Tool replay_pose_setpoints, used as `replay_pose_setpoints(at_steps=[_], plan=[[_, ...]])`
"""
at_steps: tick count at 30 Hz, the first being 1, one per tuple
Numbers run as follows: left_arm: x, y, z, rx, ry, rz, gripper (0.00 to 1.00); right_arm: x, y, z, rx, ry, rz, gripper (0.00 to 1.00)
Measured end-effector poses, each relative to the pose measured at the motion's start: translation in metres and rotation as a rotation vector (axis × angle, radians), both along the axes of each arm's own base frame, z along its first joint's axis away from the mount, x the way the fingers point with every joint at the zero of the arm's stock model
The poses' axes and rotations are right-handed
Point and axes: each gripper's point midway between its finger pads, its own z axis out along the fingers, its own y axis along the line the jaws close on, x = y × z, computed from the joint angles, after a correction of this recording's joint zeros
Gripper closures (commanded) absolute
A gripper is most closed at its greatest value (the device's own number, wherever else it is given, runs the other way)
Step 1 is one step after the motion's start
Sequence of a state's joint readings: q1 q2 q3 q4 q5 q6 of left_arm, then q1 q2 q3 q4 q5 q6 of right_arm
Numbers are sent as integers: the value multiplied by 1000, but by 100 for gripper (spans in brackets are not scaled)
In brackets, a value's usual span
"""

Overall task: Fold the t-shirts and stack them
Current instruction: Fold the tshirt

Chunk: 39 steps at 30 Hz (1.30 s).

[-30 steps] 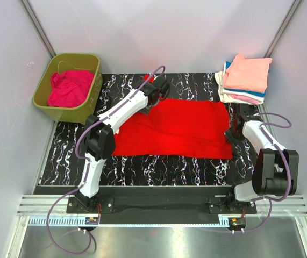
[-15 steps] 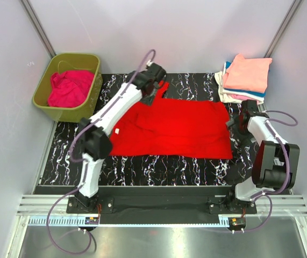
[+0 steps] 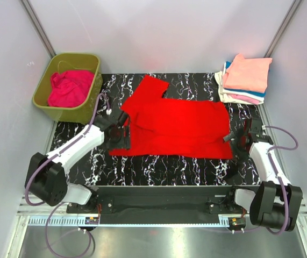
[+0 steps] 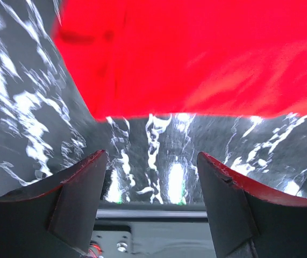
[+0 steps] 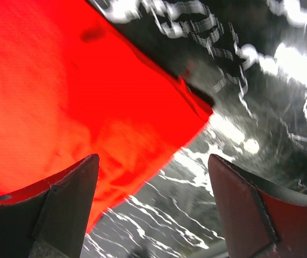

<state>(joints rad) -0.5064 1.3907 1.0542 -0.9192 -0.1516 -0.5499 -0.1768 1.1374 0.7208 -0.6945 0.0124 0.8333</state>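
Red t-shirt (image 3: 180,126) lies flat mid-worktop (image 3: 158,166), one sleeve poking out far-left. Left jaws spread, empty, at its near-left corner. Right jaws spread, empty, at its near-right corner. Risk: unequal pinches drag the cloth askew, or snag one layer, bunching the fold.

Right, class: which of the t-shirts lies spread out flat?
The bright red t-shirt on the table. The pink t-shirt is bunched in the green tub; the rest sit folded in a stack at the far right.
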Motion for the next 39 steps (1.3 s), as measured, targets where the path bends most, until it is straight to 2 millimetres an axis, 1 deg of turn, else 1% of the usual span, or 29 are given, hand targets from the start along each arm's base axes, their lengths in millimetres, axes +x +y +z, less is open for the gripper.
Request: replay_pose_setpoints(at_steps=[2,4,6,11,16,20,21,23,24,26,27,28,30,31,33,34,37,38,39], plan=[[-15,2,-20,-35,33,39,26,-11,7,-10,27,18,16,13],[-20,6,-30,-54,43,80,26,-18,12,-17,52,38,30,15],[-22,12,-39,-67,48,132,26,-20,15,-20,62,51,40,16],[-12,28,-51,-94,27,245,26,-19,14,-38,72,115,50,17],[3,39,-53,-112,-12,303,28,-16,10,-50,78,145,41,18],[13,43,-60,-113,-20,322,38,-12,9,-54,83,151,39,20],[14,43,-63,-111,-17,325,44,-11,9,-54,86,151,39,22],[15,44,-70,-103,-7,326,50,-9,8,-55,89,154,37,25],[15,44,-72,-102,-4,326,59,-8,7,-56,90,156,36,28],[15,44,-76,-100,1,329,72,-7,6,-56,91,157,36,36],[14,44,-78,-99,3,328,78,-6,4,-57,91,158,35,44],[14,44,-79,-98,4,328,89,-5,3,-57,90,158,35,48],[16,44,-79,-100,-3,326,98,-5,1,-59,90,160,32,56],[17,44,-78,-101,-7,323,100,-5,-1,-59,89,161,30,63],[18,44,-78,-102,-9,324,100,-3,-3,-61,85,160,29,71],[18,44,-78,-102,-9,325,100,-3,-4,-61,85,161,30,79],[18,45,-78,-103,-11,330,100,-1,-8,-62,76,159,27,90],[18,46,-77,-105,-13,334,100,0,-10,-62,74,159,24,98],[17,46,-75,-109,-15,338,100,1,-13,-62,72,159,20,100]])
